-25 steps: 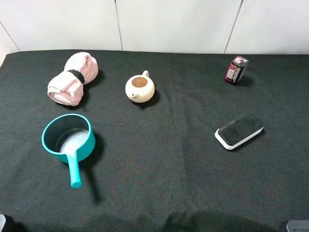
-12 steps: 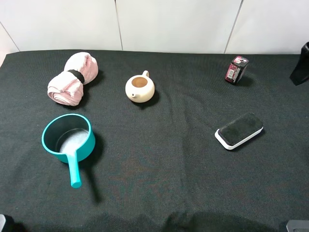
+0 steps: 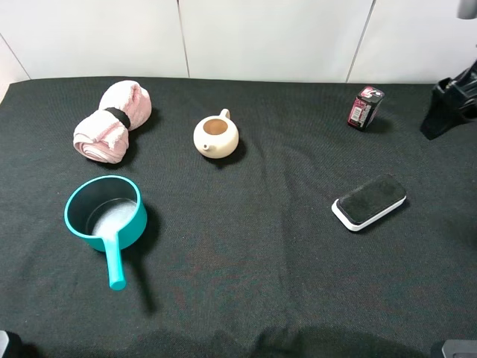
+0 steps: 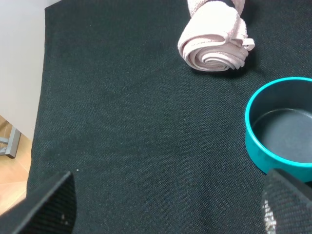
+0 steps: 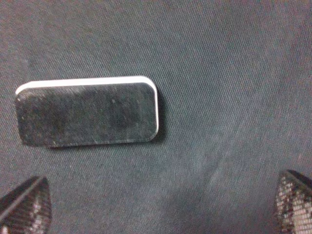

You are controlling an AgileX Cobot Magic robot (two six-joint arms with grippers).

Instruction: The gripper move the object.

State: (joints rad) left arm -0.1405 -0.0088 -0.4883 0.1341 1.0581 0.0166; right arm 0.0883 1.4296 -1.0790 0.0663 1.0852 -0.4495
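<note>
No words or numbers can be read anywhere here. The small red and black packet (image 3: 365, 107) has some white print on its front. That print is too tiny and blurry to make out. The packet stands near the dark fingers (image 3: 441, 118) of the right gripper (image 3: 431, 130), off to their side and not touching them

Desk (image 3: 246, 298) is draped all over in a black woven cloth, slightly rumpled at the near edge. A plain white wall (image 3: 268, 37), split by thin dark seams, is seen behind. Wooden floor (image 4: 12, 200) and a grey metal leg (image 4: 9, 144) are glimpsed off one side.
</note>
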